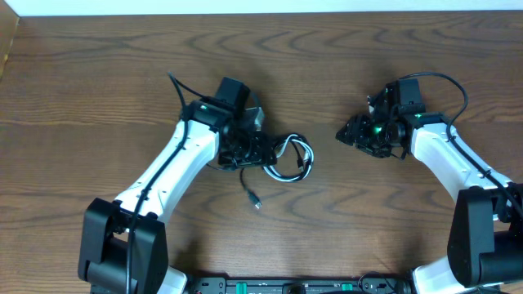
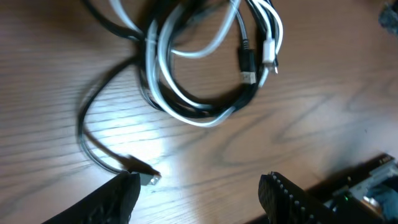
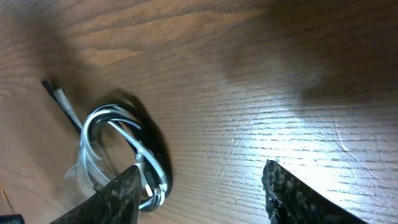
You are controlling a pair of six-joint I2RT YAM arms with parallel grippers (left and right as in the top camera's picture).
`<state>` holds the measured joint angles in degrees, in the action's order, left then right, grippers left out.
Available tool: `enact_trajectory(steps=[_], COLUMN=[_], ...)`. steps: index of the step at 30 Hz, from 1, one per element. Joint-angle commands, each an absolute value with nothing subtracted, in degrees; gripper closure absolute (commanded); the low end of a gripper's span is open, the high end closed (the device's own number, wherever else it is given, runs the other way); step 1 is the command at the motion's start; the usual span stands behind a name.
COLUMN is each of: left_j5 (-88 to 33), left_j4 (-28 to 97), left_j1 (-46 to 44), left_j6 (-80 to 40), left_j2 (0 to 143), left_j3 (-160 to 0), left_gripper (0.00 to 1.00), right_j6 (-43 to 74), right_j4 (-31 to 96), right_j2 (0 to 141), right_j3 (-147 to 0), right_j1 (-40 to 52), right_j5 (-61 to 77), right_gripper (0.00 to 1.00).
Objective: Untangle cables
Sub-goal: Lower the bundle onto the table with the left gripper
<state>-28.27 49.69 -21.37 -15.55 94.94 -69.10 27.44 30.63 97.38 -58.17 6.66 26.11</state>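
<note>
White cable (image 2: 205,122), black cable (image 2: 83,134) intertwined; coil top cropped; black tail blurred.

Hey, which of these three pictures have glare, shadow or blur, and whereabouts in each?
Overhead: evenly lit and sharp, and the cable coil reads clearly. Left wrist: a bright glare patch on the table just below the coil, and the loose black cord tail is smeared by blur. Right wrist: strong glare on the wood at right, deep shadow at upper right, and the coil looks soft.
</note>
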Motion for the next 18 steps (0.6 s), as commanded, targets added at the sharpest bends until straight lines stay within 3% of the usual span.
enact_trajectory(steps=[1, 10, 18], left_j5=[-25.19, -25.19, -24.91], left_j4=[50.17, 40.1, 40.23], left_j1=[-19.62, -20.86, -22.37], left_j6=[-14.59, -18.24, -19.99], left_j2=[94.59, 99.26, 108.9], left_j3=[-72.84, -72.88, -72.88], left_gripper=[0.34, 0.35, 0.46], right_j6=[26.04, 26.04, 26.04], right_j4=[30.68, 30.0, 30.02], right_j2=[97.49, 97.49, 97.49], right_j3=[-58.83, -58.81, -58.83], right_j1=[6.39, 6.46, 6.46], right_j5=[26.04, 25.61, 26.06], right_gripper=[0.39, 0.36, 0.32])
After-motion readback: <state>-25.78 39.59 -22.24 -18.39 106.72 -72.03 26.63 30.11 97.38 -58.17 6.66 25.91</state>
